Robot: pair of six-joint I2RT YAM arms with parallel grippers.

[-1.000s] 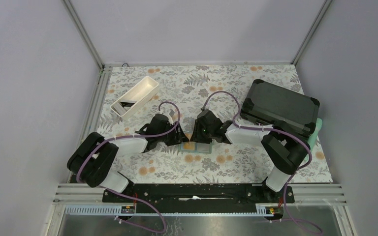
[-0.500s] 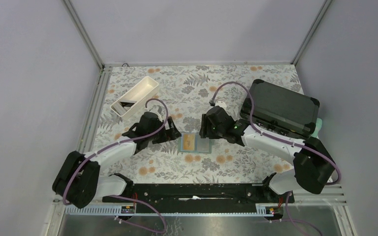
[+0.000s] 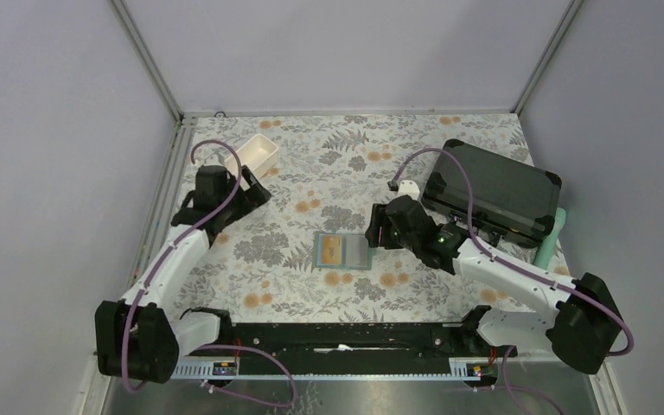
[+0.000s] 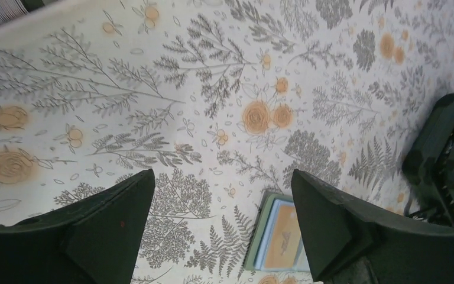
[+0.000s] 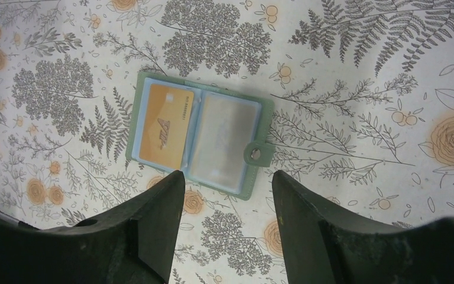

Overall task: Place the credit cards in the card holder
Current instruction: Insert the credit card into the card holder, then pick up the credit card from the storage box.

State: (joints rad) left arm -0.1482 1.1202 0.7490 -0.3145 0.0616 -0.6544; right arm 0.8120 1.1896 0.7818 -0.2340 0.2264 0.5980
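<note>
One card shows in the holder, which lies open and flat on the flowered cloth at the middle of the top view. The gold card sits in its left pocket behind the pale blue film, and its right pocket looks empty.

The right gripper hangs just above the holder's lower edge in the wrist view, jaws spread and holding nothing. In the top view it stands just right of the holder, with the black case further right.

The left gripper is well apart from the holder, at the upper left of the top view, beside the white tray. Its jaws are spread and empty too. Its wrist view shows only cloth between the fingers, with the holder at the bottom middle.

Only the left pocket in sight looks filled, so this reads as the gap between one card placed and the next one fetched. The arm hides part of the tray, so I cannot tell whether a card lies there. If one does, the next move calls for the left jaws to drop to the tray and pinch a thin, flat card by its edge.
</note>
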